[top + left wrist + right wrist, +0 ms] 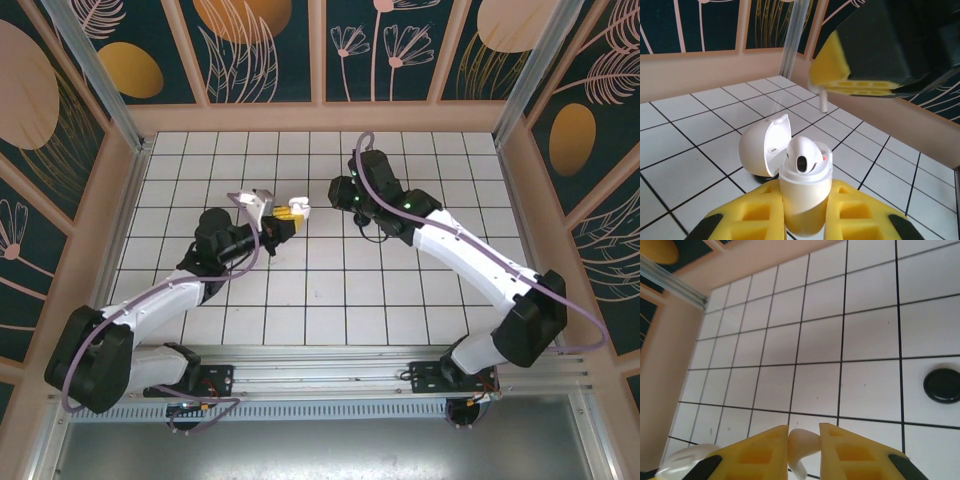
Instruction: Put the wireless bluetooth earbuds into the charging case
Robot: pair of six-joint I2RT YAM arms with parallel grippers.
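- Left gripper clamped tight around the lower body of the white case, held upright over the tiled table, lid swung open to one side.
- One white earbud already seated in the case, head up; socket beside it looks free, with an orange glint inside.
- Right gripper narrowed onto a second white earbud, pinched at the bulb, stem hanging down, hovering near the open mouth and not touching it.
- Tiny, light, hard and glossy: likely to slip or twist between the pads, so best a gentle pinch across the bulb, stem left free to lead into the socket.
- Case smooth and rounded too: best gripped low on the body, clear of hinge and mouth.
- Small black disc lying on the tiles, well apart.
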